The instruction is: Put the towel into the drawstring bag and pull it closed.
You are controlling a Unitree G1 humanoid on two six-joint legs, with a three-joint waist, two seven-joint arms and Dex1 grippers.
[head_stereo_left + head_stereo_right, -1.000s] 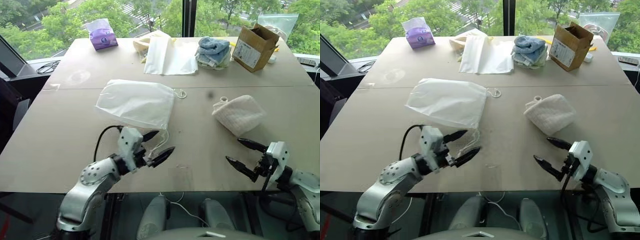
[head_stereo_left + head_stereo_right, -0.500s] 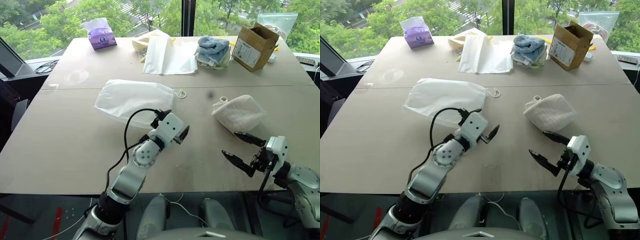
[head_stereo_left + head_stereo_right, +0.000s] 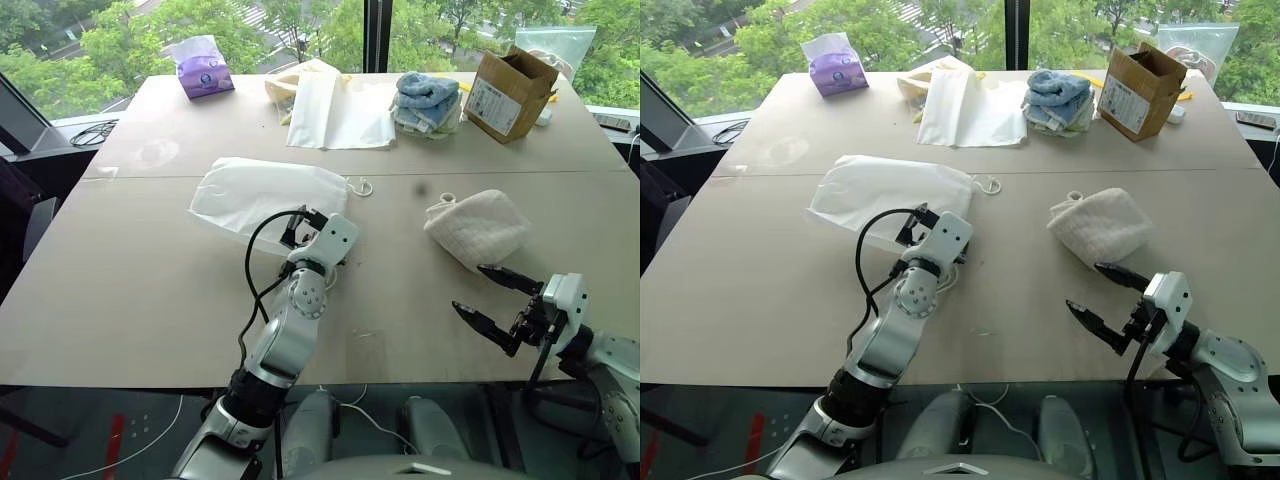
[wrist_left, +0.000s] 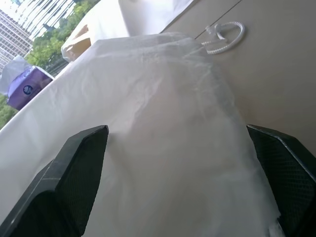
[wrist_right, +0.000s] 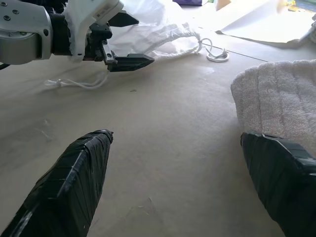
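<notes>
The left gripper [image 5: 129,60], jaws spread wide, is nosing at the drawstring bag [image 3: 262,190] mid-table; thin, crinkly fabric, likely slippery, best pinched at the mouth hem. The right gripper [image 3: 497,303] is waiting open beside the soft towel [image 3: 478,228].

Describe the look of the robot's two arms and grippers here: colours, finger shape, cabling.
Both arms are silver-grey metal with rounded joint housings and white wrist blocks. The left gripper and right gripper each have two black, tapered, pointed fingers; close up, the pads show a fine woven, carbon-like texture. A black cable loops along the left arm, another runs beneath the right wrist.
</notes>
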